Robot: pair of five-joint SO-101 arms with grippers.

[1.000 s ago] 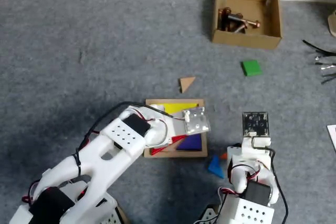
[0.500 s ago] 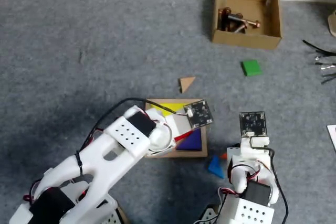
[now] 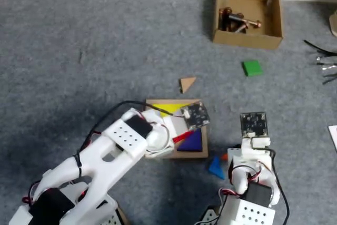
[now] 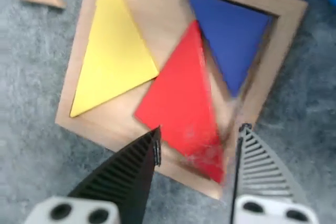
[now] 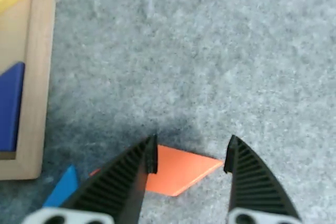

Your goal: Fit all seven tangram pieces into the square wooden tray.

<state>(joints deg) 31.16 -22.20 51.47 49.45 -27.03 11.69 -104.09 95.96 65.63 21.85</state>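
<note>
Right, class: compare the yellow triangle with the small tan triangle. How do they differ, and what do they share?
Colour: the yellow triangle is bright yellow, the tan triangle pale wood-brown.
Size: the yellow triangle is clearly larger than the tan triangle.
Place: the yellow triangle lies in the wooden tray, the tan triangle outside it on the grey carpet.
Both are flat triangles.

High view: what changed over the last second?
The left arm rolled its wrist above the wooden tray; the left end effector hangs open over the red triangle. The right arm, tan triangle, green square and cardboard box stayed put.
</note>
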